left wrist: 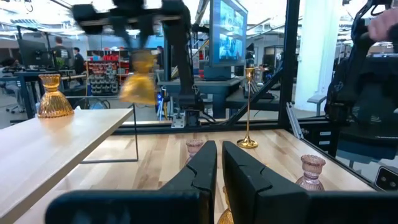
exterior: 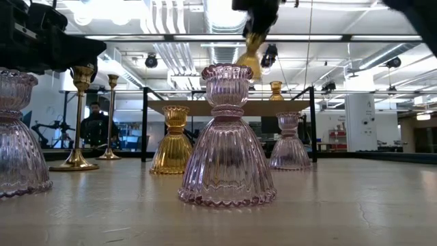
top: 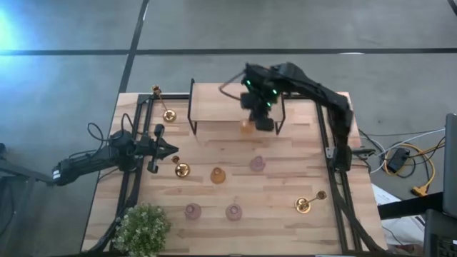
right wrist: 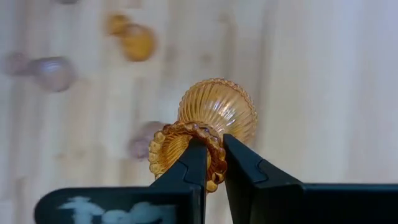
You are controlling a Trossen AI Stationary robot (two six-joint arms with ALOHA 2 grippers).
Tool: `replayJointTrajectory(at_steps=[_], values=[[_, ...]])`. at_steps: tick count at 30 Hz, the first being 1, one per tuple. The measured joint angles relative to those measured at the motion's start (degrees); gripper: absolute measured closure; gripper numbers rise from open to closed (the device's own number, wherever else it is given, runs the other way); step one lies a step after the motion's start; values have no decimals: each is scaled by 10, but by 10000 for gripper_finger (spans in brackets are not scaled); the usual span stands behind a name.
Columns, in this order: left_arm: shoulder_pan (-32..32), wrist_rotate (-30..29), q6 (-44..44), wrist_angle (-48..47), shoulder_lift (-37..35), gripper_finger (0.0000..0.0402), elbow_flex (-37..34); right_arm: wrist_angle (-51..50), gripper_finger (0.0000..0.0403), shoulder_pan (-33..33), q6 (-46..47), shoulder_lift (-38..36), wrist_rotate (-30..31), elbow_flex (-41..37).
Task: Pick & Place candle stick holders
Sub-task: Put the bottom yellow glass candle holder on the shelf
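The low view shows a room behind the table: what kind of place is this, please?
Probably a robotics lab or workshop. Ceiling light strips and exposed ducts run overhead, a person sits at the back, and the wooden table carries robot arms inside a black frame.

A light wooden bench stands on a grey concrete floor crossed by dark lines. Cables lie on the floor beside it. Beyond the bench is an open workshop with white ceiling ducts, bright strip lights, a white pillar, stocked shelves and a large screen. A person stands far back.
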Motion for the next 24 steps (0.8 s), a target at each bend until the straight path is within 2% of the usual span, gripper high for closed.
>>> replayJointTrajectory(at_steps=[2, 8, 24], values=[[0, 0, 0, 0, 0, 371, 0, 7, 381, -24, 2, 27, 7, 26], [0, 0, 0, -1, 0, 371, 0, -1, 381, -84, 19, 28, 20, 11], [0, 0, 0, -1, 0, 371, 0, 17, 381, -160, 17, 34, 35, 25]])
